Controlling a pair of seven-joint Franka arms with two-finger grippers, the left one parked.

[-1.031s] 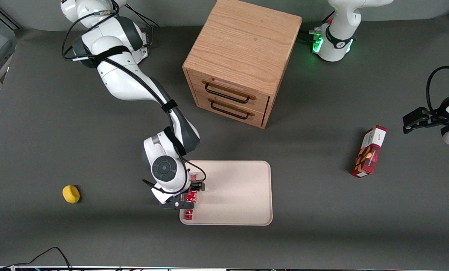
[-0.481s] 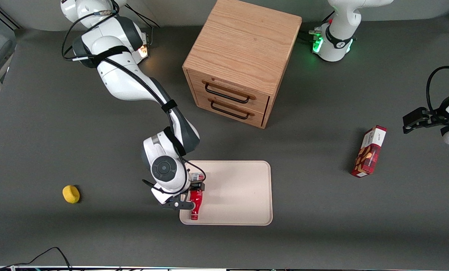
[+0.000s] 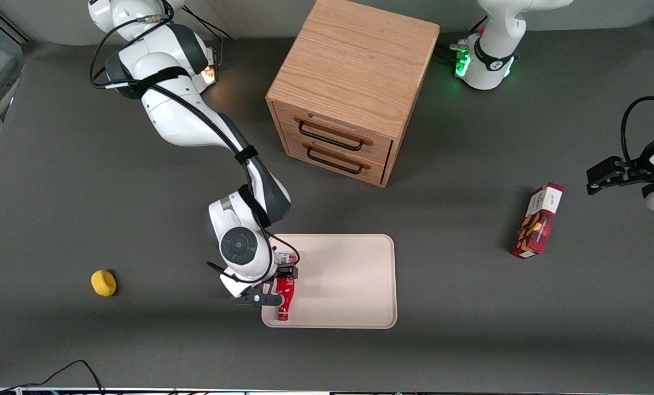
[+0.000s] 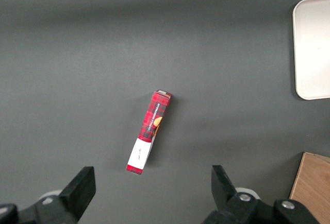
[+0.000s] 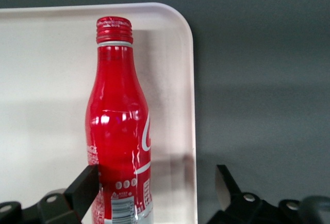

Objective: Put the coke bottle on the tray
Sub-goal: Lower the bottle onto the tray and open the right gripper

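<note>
We're seeing the gripper w/ fingers spread wide, gripping nothing, one finger just beside the bottle. Bottle's lying on the tray, near its edge. Tray's sitting on a dark grey table.

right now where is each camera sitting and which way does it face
Front view: high above the table, looking down on the working arm, its hand over the coke bottle on the tray.
Left wrist view: on the parked arm, facing down at the red snack box; dark fingertips show.
Right wrist view: on the working arm, facing down at the bottle, fingers apart.
All three show the tray.
</note>
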